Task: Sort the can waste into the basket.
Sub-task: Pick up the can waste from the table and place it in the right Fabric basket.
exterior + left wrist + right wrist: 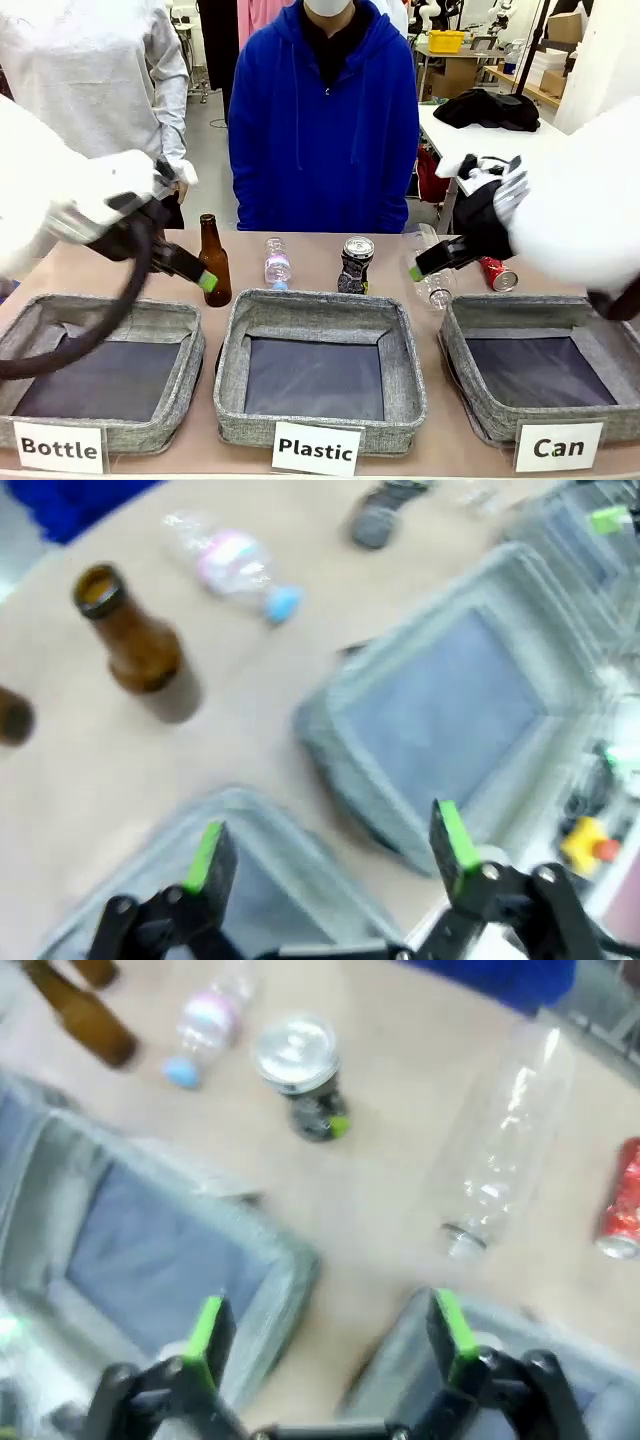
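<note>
A black crushed can (pixel 355 264) with a silver top stands upright behind the middle basket; it also shows as the black can (pixel 301 1078). Lying on its side at the far right is the red can (pixel 497 273), seen too as the red can (pixel 624 1200). The grey basket (pixel 470 330) with the "Can" card sits at the front right with nothing in it. My right gripper (pixel 418 270) hovers above that basket's far-left corner, open and holding nothing; the right gripper (pixel 328 1330) is well short of both cans. My left gripper (pixel 205 280) is open next to a brown bottle, over the left basket (pixel 240 810).
A brown glass bottle (pixel 213 258) stands behind the "Bottle" basket (pixel 150 315). A small plastic bottle (pixel 277 264) lies behind the "Plastic" basket (pixel 320 302), and a clear bottle (pixel 436 286) lies between the cans. Two people stand at the far side.
</note>
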Motion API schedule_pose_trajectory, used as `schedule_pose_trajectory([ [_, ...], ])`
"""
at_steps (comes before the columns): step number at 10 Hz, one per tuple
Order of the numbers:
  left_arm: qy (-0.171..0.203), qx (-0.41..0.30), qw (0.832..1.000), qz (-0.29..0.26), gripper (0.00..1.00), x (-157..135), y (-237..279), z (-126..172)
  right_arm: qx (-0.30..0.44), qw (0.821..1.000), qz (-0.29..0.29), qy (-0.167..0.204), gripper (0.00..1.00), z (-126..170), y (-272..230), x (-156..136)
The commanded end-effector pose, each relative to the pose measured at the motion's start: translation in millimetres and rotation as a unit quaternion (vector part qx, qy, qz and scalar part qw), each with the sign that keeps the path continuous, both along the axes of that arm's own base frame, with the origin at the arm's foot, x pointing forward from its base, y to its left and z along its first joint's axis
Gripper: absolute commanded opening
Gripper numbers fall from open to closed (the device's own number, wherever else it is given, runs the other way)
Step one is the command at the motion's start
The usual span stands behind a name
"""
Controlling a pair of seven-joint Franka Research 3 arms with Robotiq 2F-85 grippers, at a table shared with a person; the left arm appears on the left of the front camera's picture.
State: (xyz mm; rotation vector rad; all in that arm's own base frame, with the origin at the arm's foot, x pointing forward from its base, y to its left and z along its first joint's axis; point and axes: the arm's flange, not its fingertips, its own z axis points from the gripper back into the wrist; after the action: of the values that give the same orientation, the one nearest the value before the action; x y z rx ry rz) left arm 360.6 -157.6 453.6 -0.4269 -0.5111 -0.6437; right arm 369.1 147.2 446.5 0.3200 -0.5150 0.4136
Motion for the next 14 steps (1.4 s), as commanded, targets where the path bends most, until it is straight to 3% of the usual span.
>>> schedule_pose_trajectory([
  [1,0.061,-0.092,0.994,-0.019,1.00,-24.0,75.6,33.6,0.092,0.993,-0.002,0.075,1.00,40.3,-48.7,-29.1],
  [2,0.076,-0.147,0.986,-0.024,1.00,-34.1,106.6,48.3,0.132,0.985,0.008,0.108,1.00,52.5,-78.2,-43.1],
  [3,0.073,-0.202,0.977,0.010,1.00,-40.8,148.9,58.6,0.195,0.974,0.004,0.119,1.00,59.6,-122.1,-55.0],
  [5,0.085,-0.294,0.950,0.069,1.00,-45.4,230.3,52.1,0.288,0.951,-0.041,0.102,1.00,57.8,-196.0,-80.8],
  [7,0.100,-0.413,0.893,0.150,1.00,-53.0,314.2,24.1,0.339,0.929,-0.130,0.065,1.00,40.9,-251.9,-110.4],
  [8,0.102,-0.454,0.866,0.183,1.00,-58.4,330.6,7.5,0.388,0.907,-0.152,0.062,1.00,28.4,-283.3,-121.5],
  [10,0.105,-0.494,0.828,0.244,1.00,-70.3,349.3,-24.8,0.433,0.873,-0.216,0.058,1.00,6.7,-328.2,-139.7],
  [12,0.079,-0.540,0.794,0.269,1.00,-70.7,352.6,-39.1,0.469,0.841,-0.266,0.045,1.00,-11.7,-353.6,-152.9],
  [13,0.075,-0.532,0.795,0.281,1.00,-68.4,338.2,-39.1,0.456,0.831,-0.317,0.027,1.00,-13.5,-355.8,-155.2],
  [14,0.097,-0.524,0.801,0.273,1.00,-69.0,377.9,-35.5,0.448,0.850,-0.269,0.064,1.00,10.8,-379.0,-143.3],
])
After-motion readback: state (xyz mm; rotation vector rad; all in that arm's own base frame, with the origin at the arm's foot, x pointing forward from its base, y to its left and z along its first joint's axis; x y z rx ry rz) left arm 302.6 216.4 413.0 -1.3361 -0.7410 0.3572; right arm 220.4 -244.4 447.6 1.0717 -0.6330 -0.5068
